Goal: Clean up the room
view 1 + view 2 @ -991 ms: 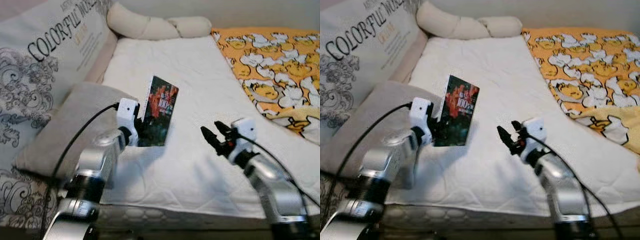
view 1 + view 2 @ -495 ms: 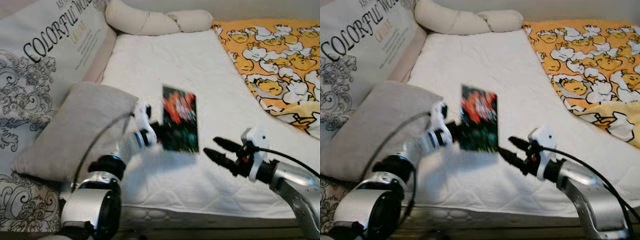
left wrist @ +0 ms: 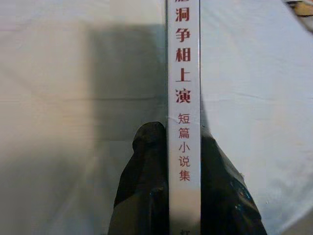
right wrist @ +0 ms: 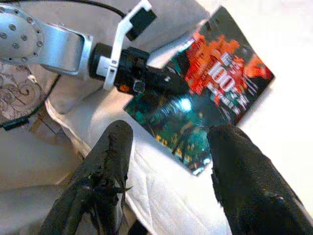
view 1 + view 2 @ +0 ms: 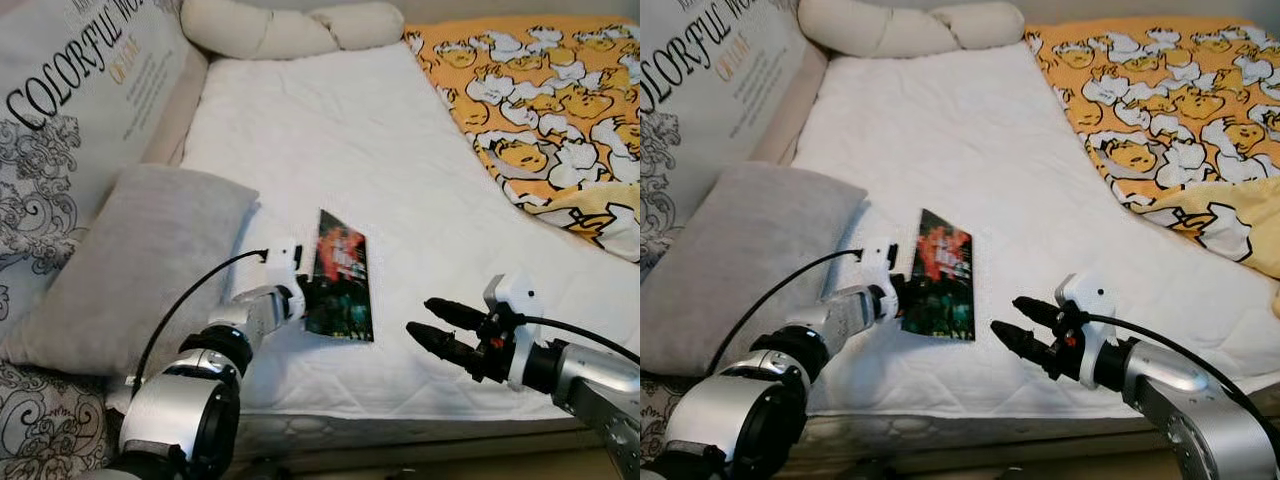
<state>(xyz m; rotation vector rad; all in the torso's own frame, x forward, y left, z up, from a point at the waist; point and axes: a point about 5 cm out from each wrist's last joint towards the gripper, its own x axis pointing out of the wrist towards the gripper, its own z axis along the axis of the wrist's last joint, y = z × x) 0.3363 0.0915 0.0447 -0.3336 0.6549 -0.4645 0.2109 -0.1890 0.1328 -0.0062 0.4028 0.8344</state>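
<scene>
A paperback book (image 5: 339, 277) with a dark red-and-green cover lies low over the white mattress (image 5: 330, 130) near its front edge. My left gripper (image 5: 303, 297) is shut on the book's spine edge, and the left wrist view has the white spine (image 3: 183, 98) with red characters clamped between the two black fingers (image 3: 144, 181). To the right of the book, my right gripper (image 5: 432, 326) hovers open with nothing in it; in the right wrist view its fingers (image 4: 105, 161) straddle the book cover (image 4: 205, 98).
A grey pillow (image 5: 140, 260) lies left of the book against a large printed cushion (image 5: 70, 110). A cream bolster (image 5: 290, 28) runs along the far end. An orange duck-print blanket (image 5: 540, 110) covers the bed's right side.
My left gripper has lowered the book from upright in the air down toward the mattress. The right gripper has stayed open to its right. The camera has tilted somewhat.
</scene>
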